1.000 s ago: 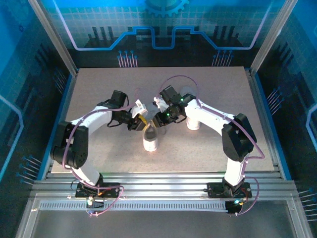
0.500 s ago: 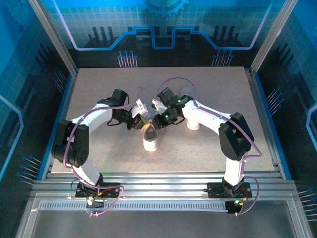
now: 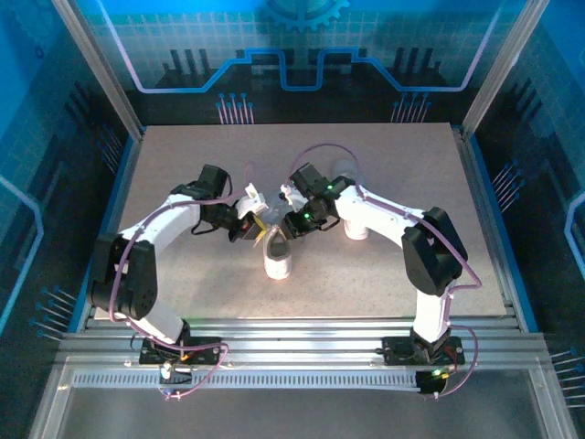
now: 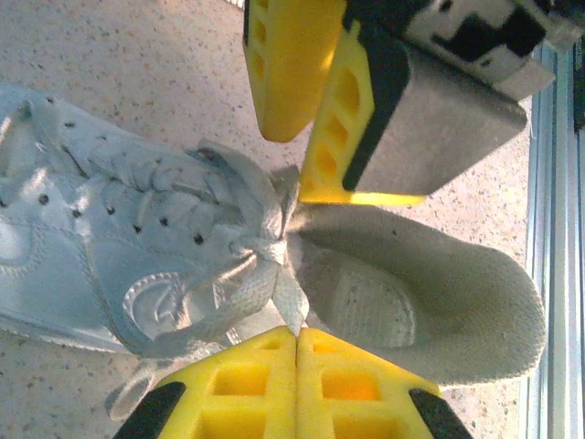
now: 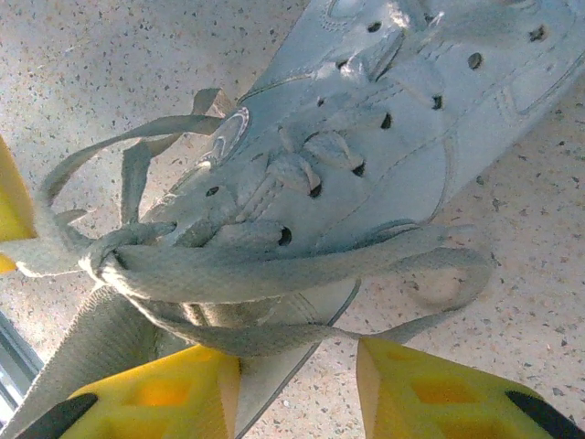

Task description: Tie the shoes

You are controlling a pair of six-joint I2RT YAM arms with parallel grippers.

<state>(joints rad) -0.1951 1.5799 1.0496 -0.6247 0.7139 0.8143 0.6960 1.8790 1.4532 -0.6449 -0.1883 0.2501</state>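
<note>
White shoe (image 3: pixel 277 256) — left gripper (image 4: pixel 295 337) at its 11 o'clock pinches a lace (image 4: pixel 289 306), fingers pressed together; right gripper (image 5: pixel 297 361) at 1 o'clock spread, straddling more lace.

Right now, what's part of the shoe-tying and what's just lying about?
Job:
- middle sneaker
- its lace, pinched in the shut left pincer
- right pincer, open
- second sneaker, waiting by the right arm

Just there:
- speckled tabletop
- aluminium rails
</note>
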